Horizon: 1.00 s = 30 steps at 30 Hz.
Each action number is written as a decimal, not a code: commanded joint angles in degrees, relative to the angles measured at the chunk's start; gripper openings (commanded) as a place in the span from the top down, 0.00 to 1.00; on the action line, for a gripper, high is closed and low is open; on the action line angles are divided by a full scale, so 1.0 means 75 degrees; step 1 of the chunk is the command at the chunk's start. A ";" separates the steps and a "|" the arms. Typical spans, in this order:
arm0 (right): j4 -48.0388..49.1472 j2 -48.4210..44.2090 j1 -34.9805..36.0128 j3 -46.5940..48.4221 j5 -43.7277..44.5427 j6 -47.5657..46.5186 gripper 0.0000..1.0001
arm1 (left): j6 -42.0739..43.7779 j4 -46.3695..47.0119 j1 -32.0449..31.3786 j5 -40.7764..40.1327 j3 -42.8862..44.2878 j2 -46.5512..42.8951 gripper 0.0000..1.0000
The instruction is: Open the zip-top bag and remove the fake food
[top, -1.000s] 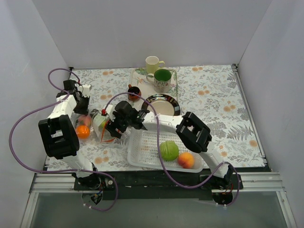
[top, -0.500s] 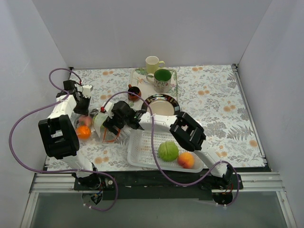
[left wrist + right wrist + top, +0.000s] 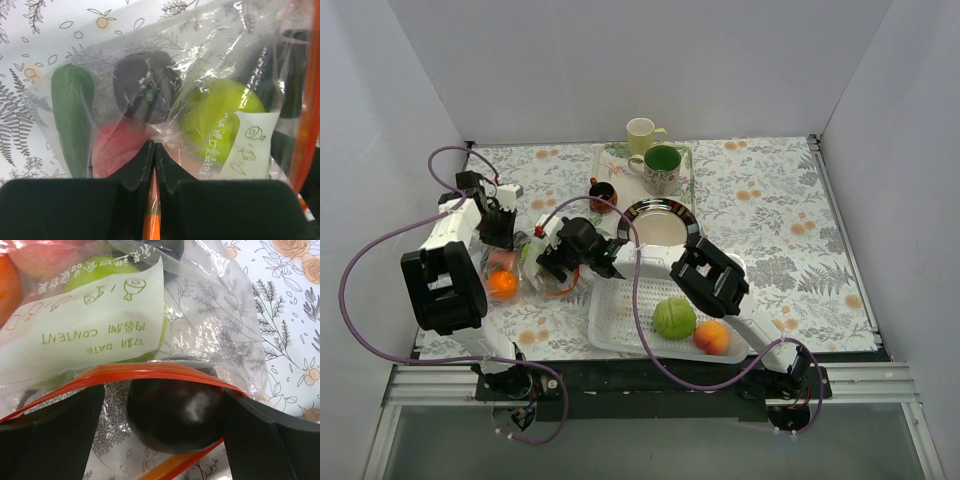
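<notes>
Left end effector (image 3: 153,150): jaws closed, pinching a fold of clear film from the zip-top bag (image 3: 200,45); an orange strip shows in the slit between the fingers.

Right end effector (image 3: 162,407): jaws spread wide, one on each side of a dark plum (image 3: 175,412) that sits at the bag mouth. The 3 o'clock finger looks to be against the plum. There is a gap on the 9 o'clock side, so no grip yet.

The zip strip (image 3: 150,371) arcs over the plum, so the mouth is parted here.

Bag contents seen through the film: green pear (image 3: 220,112) behind a white label (image 3: 85,335), green chili (image 3: 72,115), pinkish apple (image 3: 117,152), orange (image 3: 502,285).

Bag location: on the floral tabletop (image 3: 770,200), at 9 o'clock from the white perforated basket (image 3: 620,300), which holds a cabbage (image 3: 675,318) and a peach (image 3: 712,337).

Handling judgement:
- The film is thin, crinkly and slack, and it probably slides under the pads.
- The stiffer zip strip is the better hold on the bag.
- The fruits look like light, hard, glossy plastic and are apt to roll or squirt out of a grip.
- Take the plum across its widest part, with no film trapped between the pads and the fruit.
</notes>
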 commanded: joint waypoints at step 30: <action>0.1541 -0.0930 0.0188 -0.1477 0.0113 0.0173 0.25 | 0.0013 -0.1739 0.1569 0.0908 0.0296 0.0141 0.83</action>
